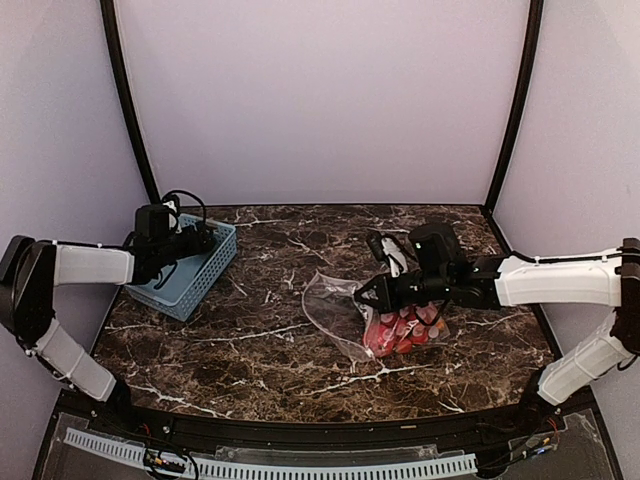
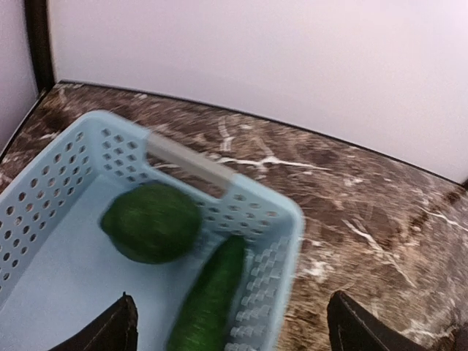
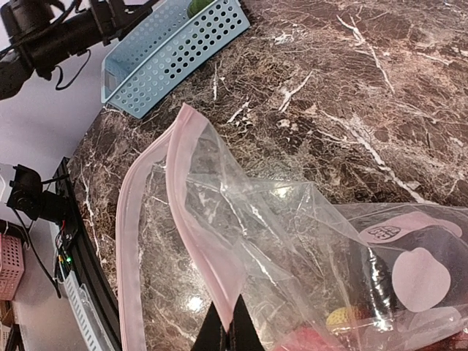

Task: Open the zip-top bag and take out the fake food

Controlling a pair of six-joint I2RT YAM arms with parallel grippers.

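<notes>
The clear zip-top bag (image 1: 345, 310) lies open on the marble table, its pale pink zip strip (image 3: 197, 219) parted. My right gripper (image 3: 229, 333) is shut on the upper zip strip and holds that lip up. Red fake food pieces (image 1: 405, 330) lie inside the bag's closed end, with a yellow-orange bit (image 3: 347, 318) and a dark piece (image 3: 376, 281). My left gripper (image 2: 230, 329) is open and empty over the blue lattice basket (image 2: 256, 212). A green ball (image 2: 151, 221) and a green cucumber (image 2: 208, 300) lie in that basket.
The blue basket (image 1: 190, 265) sits at the table's far left, near the left wall. The left arm (image 1: 90, 265) reaches over it. The right arm (image 1: 550, 280) comes in from the right edge. Dark frame posts stand at both back corners.
</notes>
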